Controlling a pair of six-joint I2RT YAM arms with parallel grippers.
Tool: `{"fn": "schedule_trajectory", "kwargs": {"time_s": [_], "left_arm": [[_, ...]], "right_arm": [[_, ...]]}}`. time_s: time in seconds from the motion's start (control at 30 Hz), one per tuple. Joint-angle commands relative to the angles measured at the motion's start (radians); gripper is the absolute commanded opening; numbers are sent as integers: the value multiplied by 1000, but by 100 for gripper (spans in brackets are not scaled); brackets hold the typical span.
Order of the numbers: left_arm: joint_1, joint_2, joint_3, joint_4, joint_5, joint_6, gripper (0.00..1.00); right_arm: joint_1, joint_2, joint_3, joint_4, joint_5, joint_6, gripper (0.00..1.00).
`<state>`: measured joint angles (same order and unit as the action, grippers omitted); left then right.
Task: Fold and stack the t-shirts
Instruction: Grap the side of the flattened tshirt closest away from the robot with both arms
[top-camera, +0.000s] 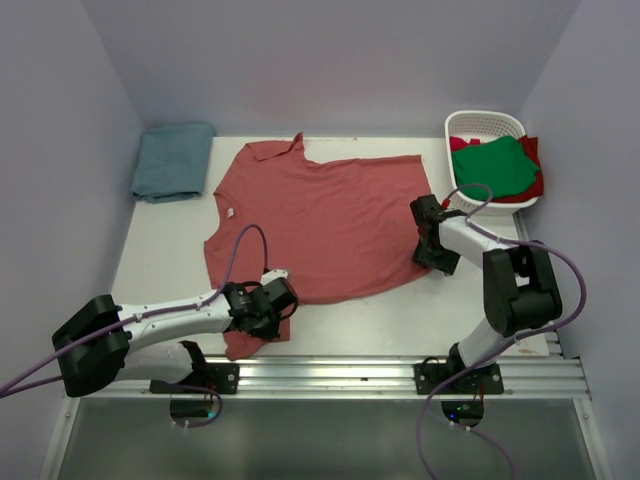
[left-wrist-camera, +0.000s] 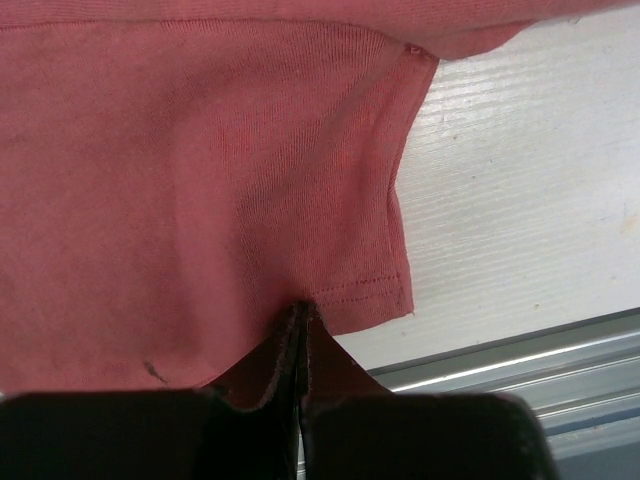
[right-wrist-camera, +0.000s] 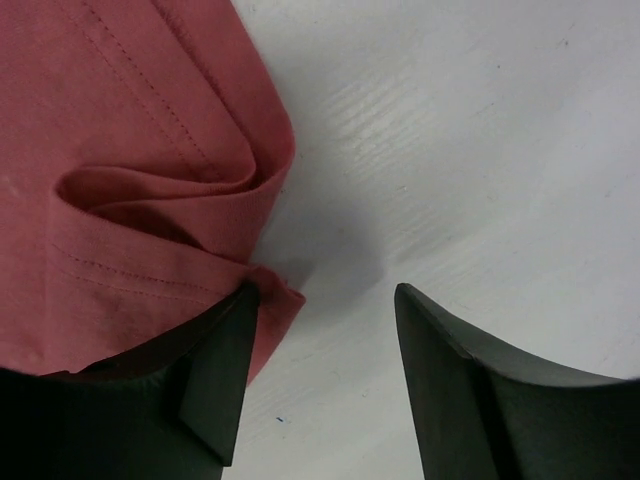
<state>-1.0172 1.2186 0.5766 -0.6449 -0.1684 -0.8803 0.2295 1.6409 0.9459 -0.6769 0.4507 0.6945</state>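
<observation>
The bench (top-camera: 400, 320) carries a brick-red shirt (top-camera: 320, 215) spread flat across its middle. A folded teal shirt (top-camera: 173, 160) lies at the far left corner. At the far right, a green shirt (top-camera: 492, 165) lies over a red shirt (top-camera: 530, 180), spilling from a basket (top-camera: 485, 122). The left pincer (left-wrist-camera: 300, 310) is pressed together on the brick-red shirt's near hem. The right pincer (right-wrist-camera: 325, 295) stands spread at the shirt's rumpled right edge.

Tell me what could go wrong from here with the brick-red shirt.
The left hand pinches the brick-red shirt only at a hem edge; lifting may pull it free. The right hand stands open with just one finger at the bunched edge, the other over bare table; closing could miss the cloth.
</observation>
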Motion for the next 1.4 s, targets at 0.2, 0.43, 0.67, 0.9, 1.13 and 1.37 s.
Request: {"fn": "schedule_trajectory", "kwargs": {"time_s": [0.2, 0.43, 0.67, 0.9, 1.13, 1.37], "left_arm": [[-6, -16, 6, -16, -25, -14, 0], [-6, 5, 12, -13, -31, -5, 0], [-6, 9, 31, -18, -34, 6, 0], [-6, 13, 51, -25, -31, 14, 0], [-6, -48, 75, -70, -37, 0, 0], [-6, -126, 127, -142, -65, -28, 2]], "right_arm": [[-35, 43, -45, 40, 25, 36, 31], [-42, 8, -51, 25, -86, -12, 5], [-42, -200, -125, -58, -89, -1, 0], [-39, -409, -147, -168, -83, -7, 0], [-39, -457, -153, -205, -148, 5, 0], [-36, -578, -148, -266, -228, 23, 0]]}}
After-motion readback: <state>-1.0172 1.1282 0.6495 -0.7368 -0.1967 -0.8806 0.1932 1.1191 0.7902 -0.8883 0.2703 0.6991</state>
